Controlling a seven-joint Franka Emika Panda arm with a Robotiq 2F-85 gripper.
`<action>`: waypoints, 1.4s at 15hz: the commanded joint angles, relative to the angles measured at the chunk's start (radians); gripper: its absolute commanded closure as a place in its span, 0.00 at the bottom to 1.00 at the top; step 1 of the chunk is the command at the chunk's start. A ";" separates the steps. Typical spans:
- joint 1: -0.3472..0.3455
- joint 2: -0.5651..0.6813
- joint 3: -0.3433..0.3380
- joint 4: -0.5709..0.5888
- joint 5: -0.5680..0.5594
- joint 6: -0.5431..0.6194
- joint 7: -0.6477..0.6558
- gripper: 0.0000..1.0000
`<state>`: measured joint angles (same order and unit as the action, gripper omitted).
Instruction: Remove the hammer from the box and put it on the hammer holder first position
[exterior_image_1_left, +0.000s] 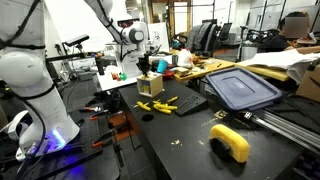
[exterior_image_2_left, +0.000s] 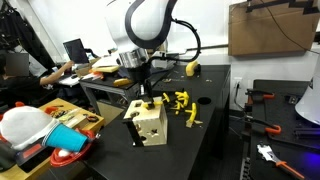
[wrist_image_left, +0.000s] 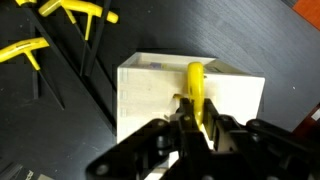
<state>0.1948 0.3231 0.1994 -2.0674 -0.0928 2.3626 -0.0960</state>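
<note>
The jaws of the black gripper (wrist_image_left: 197, 118) pinch the yellow handle of the hammer (wrist_image_left: 195, 82), one dark finger on each side. The wrist view and the second exterior view show this grip. There the handle lies level across the top of the small tan wooden box (wrist_image_left: 150, 95).

In both exterior views we see the gripper (exterior_image_2_left: 143, 99) right over the box (exterior_image_2_left: 150, 123), near an edge of the black table (exterior_image_2_left: 195, 150). The handle between the jaws is too small to make out in the first. Yellow-handled tools with dark shafts (exterior_image_2_left: 183, 106) lie just beside the box. The hammer's shaft is hidden inside the box, and the gripper body cuts off the box's near side in the wrist view.
</note>
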 joint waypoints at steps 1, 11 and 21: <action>0.004 -0.088 0.003 -0.045 -0.002 -0.010 -0.015 0.96; 0.011 -0.209 0.007 -0.080 0.006 -0.013 -0.018 0.96; 0.000 -0.264 -0.007 -0.066 0.054 -0.036 0.027 0.96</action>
<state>0.2033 0.0990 0.1970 -2.1214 -0.0666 2.3617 -0.0905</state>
